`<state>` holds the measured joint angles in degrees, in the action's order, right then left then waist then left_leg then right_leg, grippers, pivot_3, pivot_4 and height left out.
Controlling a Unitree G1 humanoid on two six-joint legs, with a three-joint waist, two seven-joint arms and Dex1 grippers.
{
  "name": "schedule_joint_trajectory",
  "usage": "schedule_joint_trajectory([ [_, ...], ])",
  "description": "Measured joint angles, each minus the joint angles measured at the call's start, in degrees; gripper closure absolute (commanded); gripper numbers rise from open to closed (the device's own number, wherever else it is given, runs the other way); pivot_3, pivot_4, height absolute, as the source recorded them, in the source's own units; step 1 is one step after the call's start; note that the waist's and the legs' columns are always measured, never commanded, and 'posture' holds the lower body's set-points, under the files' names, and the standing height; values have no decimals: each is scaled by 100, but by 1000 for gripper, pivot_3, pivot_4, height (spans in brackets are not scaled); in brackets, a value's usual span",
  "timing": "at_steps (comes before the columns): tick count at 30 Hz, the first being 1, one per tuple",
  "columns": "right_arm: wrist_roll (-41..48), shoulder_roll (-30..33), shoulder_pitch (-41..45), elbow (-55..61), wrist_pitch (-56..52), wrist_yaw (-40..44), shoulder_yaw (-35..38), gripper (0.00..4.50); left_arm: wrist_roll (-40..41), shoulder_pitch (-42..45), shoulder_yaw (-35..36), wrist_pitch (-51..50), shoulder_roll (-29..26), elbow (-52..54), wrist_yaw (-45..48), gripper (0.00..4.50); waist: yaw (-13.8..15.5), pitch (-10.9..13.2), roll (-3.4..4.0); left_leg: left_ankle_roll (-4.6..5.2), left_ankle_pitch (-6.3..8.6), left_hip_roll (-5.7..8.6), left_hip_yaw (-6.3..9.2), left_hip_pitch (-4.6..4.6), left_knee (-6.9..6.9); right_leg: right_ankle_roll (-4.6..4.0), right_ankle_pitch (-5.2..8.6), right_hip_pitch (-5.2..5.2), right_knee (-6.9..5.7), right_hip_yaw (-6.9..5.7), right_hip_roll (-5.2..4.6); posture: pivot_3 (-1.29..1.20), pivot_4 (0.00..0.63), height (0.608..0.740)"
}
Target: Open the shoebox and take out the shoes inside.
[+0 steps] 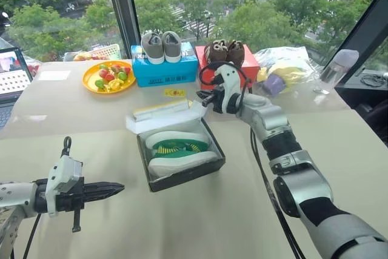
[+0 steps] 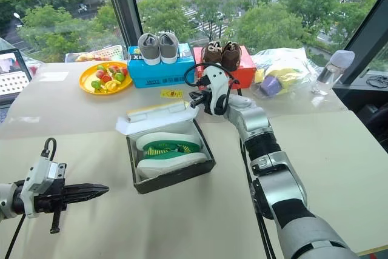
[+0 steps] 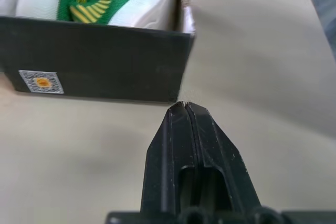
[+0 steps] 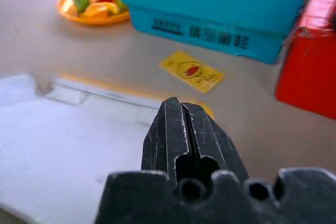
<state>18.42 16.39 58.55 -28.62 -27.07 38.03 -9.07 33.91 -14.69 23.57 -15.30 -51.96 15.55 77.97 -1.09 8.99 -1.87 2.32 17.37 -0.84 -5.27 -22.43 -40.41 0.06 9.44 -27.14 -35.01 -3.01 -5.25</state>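
Black left gripper (image 1: pixel 119 187) pressed together, empty; right gripper (image 4: pixel 181 109) likewise, above shoebox (image 1: pixel 182 174) lid

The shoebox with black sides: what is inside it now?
Inside the shoebox lie the green shoes, white soles showing. The box floor beneath them is covered.

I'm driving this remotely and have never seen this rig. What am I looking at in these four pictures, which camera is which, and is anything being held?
Two pictures come from the humanoid robot's head, looking down over its arms; the other two look along each wrist's fingers. On the table the shoebox lies open, its lid tipped back, the green shoes still inside. The left gripper is shut and empty, level beside the box. The right gripper is shut and empty above the lid's far edge. Behind stand a blue box with grey shoes, a red box with brown shoes, and a fruit plate.
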Motion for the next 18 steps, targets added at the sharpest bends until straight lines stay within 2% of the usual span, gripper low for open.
schedule_joint_trajectory([
  [4,509,662,-535,2066,-826,1035,-230,4500,-5,-157,22,7,80,16,-97,4485,15,1,2,16,17,0,6,-11,3,16,11,-1,15,-27,-9,0,150,731],
  [7,915,902,-554,3151,-1670,1308,-330,4500,-7,-191,17,15,112,53,-121,4485,-1,1,2,18,20,-1,-1,-9,-4,17,12,5,16,-33,-13,0,150,731],
  [10,1291,1087,-483,3830,-2486,1407,-356,3711,-7,-204,12,19,146,116,-149,4500,15,3,4,17,19,-2,4,18,-17,14,12,27,14,-38,-17,0,150,731],
  [12,1444,1154,-434,4116,-2926,1446,-476,2974,-10,-202,-2,19,179,117,-174,4500,22,5,7,55,42,-6,8,34,-31,6,13,40,9,-38,-17,0,150,731],
  [18,1171,1127,-453,4305,-2982,1574,-1400,860,-28,-190,-131,29,231,117,-213,4500,21,7,10,35,21,-13,12,88,-38,-20,-1,79,-1,-40,-9,0,150,731],
])
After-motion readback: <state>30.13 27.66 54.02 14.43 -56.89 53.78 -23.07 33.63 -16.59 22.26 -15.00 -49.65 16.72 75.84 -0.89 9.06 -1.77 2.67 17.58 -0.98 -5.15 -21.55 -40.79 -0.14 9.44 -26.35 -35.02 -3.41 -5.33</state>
